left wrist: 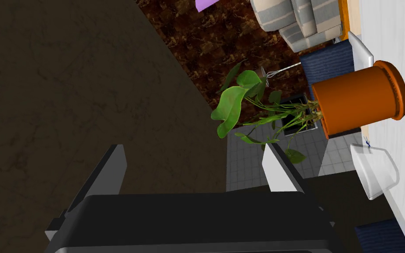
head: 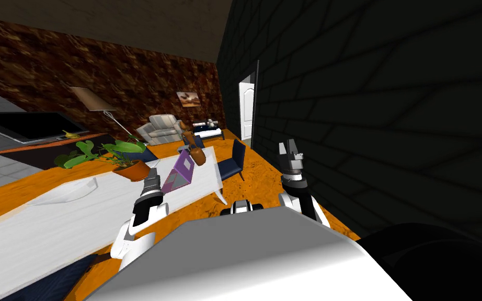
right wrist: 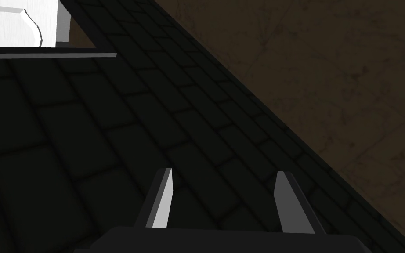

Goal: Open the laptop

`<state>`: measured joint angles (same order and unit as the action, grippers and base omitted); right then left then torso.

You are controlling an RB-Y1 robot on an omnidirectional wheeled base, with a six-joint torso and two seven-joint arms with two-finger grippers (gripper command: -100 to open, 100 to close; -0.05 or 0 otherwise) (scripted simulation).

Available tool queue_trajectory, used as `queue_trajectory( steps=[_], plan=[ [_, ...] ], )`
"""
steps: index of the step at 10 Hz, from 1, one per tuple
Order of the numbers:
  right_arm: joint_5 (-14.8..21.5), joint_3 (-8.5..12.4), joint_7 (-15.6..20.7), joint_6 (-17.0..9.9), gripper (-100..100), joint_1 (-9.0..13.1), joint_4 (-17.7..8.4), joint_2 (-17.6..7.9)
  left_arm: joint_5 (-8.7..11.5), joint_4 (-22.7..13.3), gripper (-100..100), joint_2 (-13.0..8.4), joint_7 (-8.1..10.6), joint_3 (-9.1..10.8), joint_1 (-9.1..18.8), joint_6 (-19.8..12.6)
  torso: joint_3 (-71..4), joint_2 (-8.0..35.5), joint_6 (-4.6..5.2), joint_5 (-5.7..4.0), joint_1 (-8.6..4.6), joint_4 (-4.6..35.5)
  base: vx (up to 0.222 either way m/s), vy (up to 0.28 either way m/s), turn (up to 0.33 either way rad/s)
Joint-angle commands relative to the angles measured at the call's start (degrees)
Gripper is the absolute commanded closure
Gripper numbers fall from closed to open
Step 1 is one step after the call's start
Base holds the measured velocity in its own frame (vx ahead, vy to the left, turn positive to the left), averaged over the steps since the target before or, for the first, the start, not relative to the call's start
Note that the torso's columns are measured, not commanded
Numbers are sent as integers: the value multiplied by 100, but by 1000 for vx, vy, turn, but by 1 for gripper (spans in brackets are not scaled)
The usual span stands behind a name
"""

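Spotter: Laptop (head: pixel 179 173), purple, sits on the white bench (head: pixel 52 224) just past your left tool (head: pixel 152 176). Its panel is tipped up off the surface, and I can't tell if that is the lid part-raised.

Caller: And the blades on that left tool?

Spotter: Apart, nothing between them. Your left wrist camera looks along them at the orange plant pot (left wrist: pixel 357 103) and a clear dish (left wrist: pixel 375 171), so I'd say you're aimed beside the laptop, not at it.

Caller: Why is your right tool (head: pixel 288 147) up there?

Spotter: Parked, I'd guess. It's raised by the dark brick wall (head: pixel 391 130), blades apart and empty, out of the working arm's way.

Caller: Then you'll want to swing that left wrist toward the panel's free edge. The pot stands near the laptop, so mind it as you turn.
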<state>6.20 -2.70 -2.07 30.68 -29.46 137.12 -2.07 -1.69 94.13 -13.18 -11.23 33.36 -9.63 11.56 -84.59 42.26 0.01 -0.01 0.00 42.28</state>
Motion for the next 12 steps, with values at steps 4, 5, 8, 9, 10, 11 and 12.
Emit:
queue_trajectory(
  steps=[4, 5, 8, 9, 10, 11, 12],
  plan=[
    [0, 1, 0, 0, 0, 0, 0, -1, -147, -957, -100, -353, 105, 428, 6, -355, -1, -4, 0, 0, -2, -1, 139, -161, -46],
    [0, 0, 0, 0, 0, 0, 0, 0, -163, -1058, -100, -392, 113, 472, 14, -392, -2, -3, 0, -2, -9, -2, 123, -152, -21],
    [0, 1, 0, 0, 0, 1, 0, -1, -196, -1295, -100, -483, 131, 580, 39, -483, 10, 18, -2, 7, 25, 4, 88, -76, -23],
    [0, 2, 0, 0, 0, 1, 0, -2, -190, -1259, -100, -470, 126, 557, 45, -470, 14, 22, -2, 9, 25, 6, 23, -13, -4],
    [0, 2, 0, -1, 0, 1, -1, -2, -191, -1270, -100, -473, 127, 561, 47, -469, 14, 22, -2, 6, 16, 6, 5, -2, 1],
    [0, 2, 0, -1, 0, 2, -1, -2, -191, -1269, 100, -472, 127, 560, 47, -469, 11, 17, -1, 3, 7, 4, 0, 0, 0],
    [0, 2, 0, -1, 0, 2, -1, -2, -11, -1246, 100, -490, 328, 550, 141, -727, 6, 9, 3, -3, -4, 5, -64, 60, -25]
  ],
)
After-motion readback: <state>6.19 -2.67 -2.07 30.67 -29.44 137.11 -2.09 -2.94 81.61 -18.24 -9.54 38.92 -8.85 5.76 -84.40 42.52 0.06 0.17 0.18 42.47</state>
